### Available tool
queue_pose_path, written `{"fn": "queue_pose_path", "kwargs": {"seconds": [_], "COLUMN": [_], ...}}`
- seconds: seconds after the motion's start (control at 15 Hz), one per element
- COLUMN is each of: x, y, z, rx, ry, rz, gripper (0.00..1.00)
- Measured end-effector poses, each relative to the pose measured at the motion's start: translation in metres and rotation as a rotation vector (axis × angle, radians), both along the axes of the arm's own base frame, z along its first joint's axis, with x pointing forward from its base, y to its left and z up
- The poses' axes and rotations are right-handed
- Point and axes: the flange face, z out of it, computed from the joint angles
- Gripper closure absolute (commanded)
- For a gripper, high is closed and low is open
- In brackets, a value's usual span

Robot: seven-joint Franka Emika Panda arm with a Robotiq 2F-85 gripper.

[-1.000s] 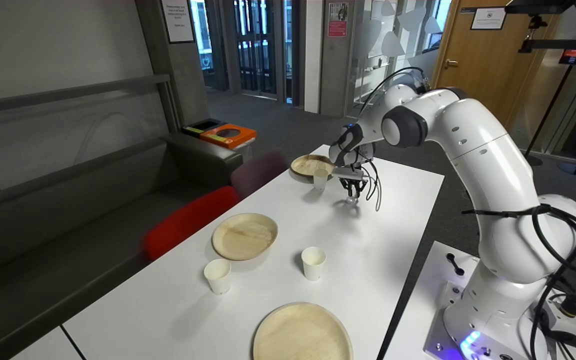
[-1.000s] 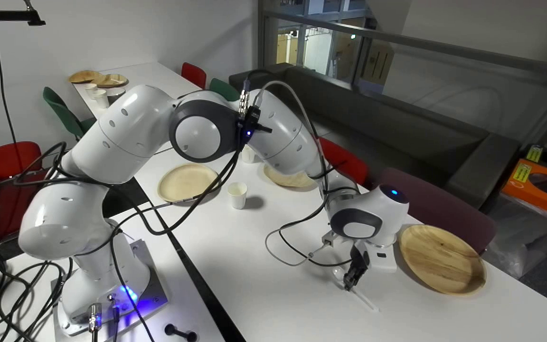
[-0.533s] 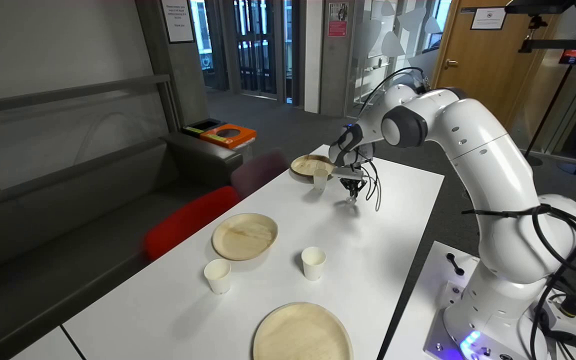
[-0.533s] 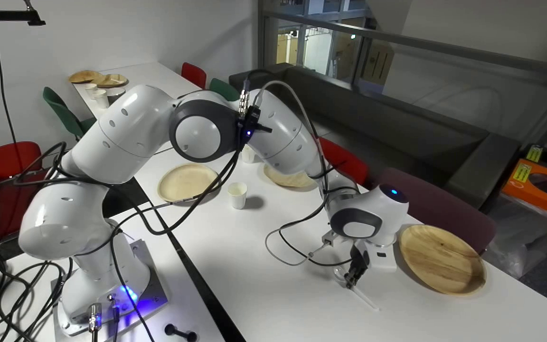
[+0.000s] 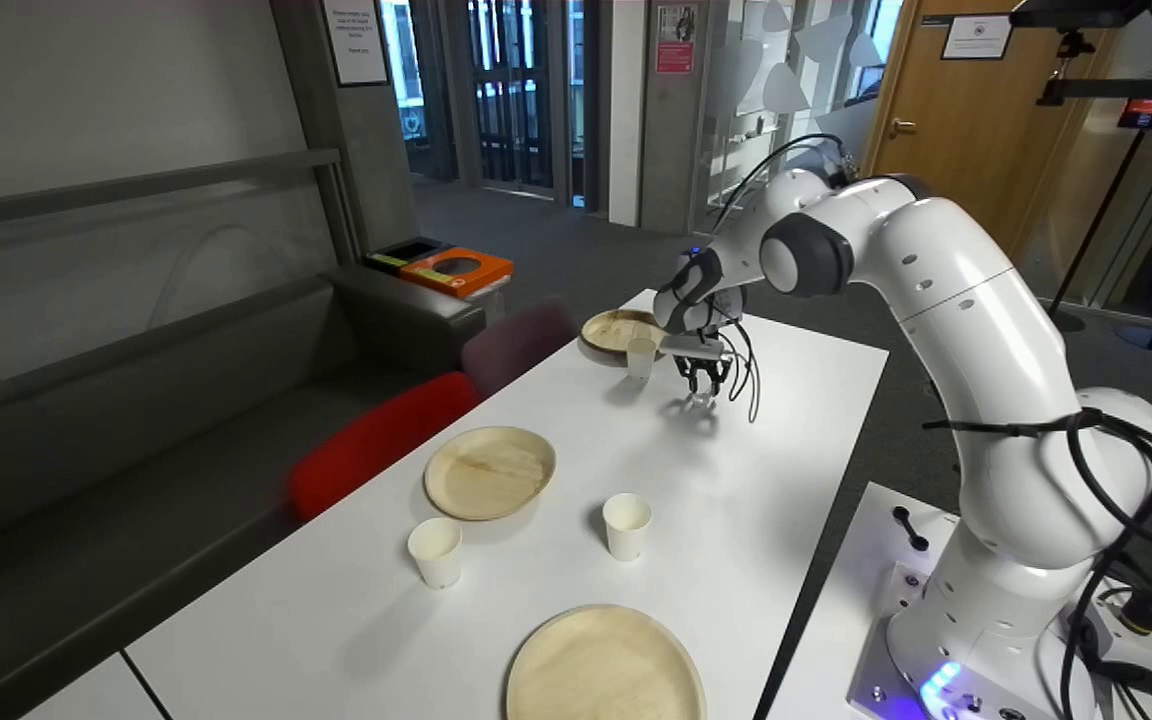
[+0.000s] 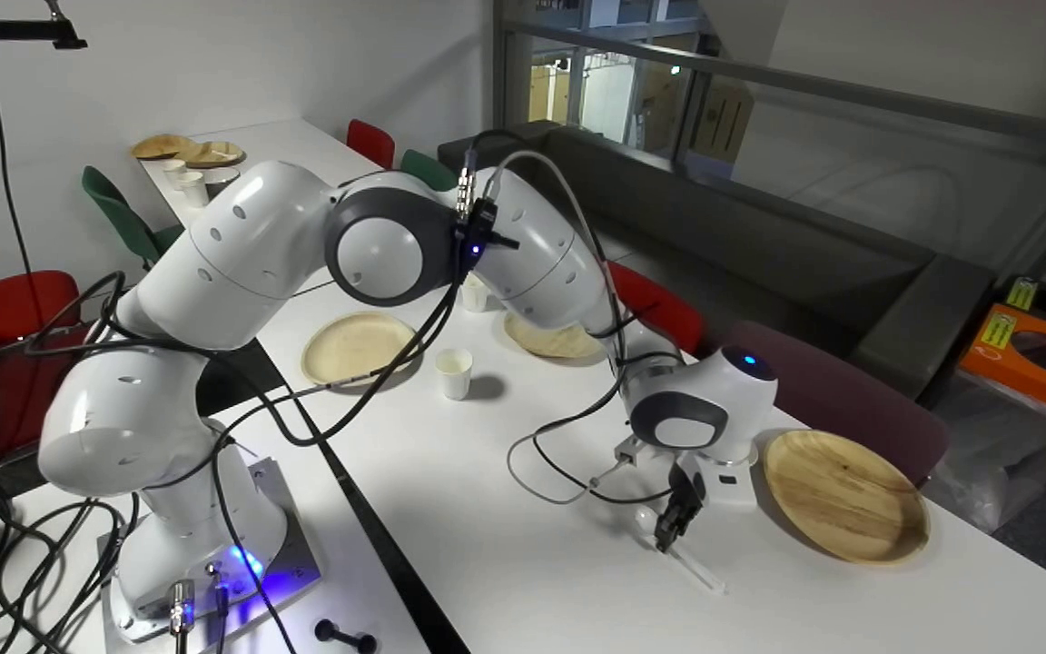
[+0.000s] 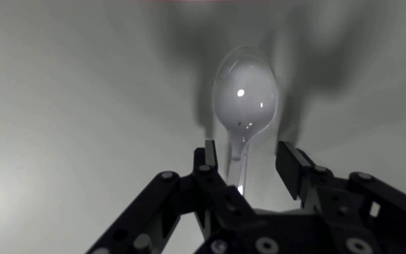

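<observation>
The gripper [image 5: 703,388] has spread its fingers moderately, holding nothing, in an exterior view. In an exterior view, a plate [image 6: 845,498] lies beside it. In the wrist view, the spoon [image 7: 245,93] lies below, its handle [image 7: 235,173] showing between the fingers, nearer one; centring first should even any grip.

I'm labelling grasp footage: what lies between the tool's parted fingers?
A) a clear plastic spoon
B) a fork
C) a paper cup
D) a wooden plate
A: the wrist view shows the clear plastic spoon, with the fingers of the tool apart on either side of its handle.
</observation>
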Motion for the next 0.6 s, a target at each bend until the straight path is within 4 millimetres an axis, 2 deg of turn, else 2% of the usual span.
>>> {"fn": "queue_pose_path", "kwargs": {"seconds": [0.2, 0.33, 0.4, 0.47, 0.53, 0.6], "x": [0.0017, 0.0027, 0.0033, 0.0040, 0.0047, 0.0053], "y": [0.0025, 0.0039, 0.0049, 0.0059, 0.0069, 0.0078], "z": [0.0001, 0.0001, 0.0002, 0.0003, 0.0004, 0.0004], "rx": [-0.001, -0.001, -0.001, -0.002, -0.002, -0.002], "ry": [0.000, 0.000, 0.000, 0.000, 0.000, 0.000], "rz": [0.005, 0.007, 0.009, 0.011, 0.013, 0.014], "gripper": [0.79, 0.82, 0.77, 0.77, 0.64, 0.57]}}
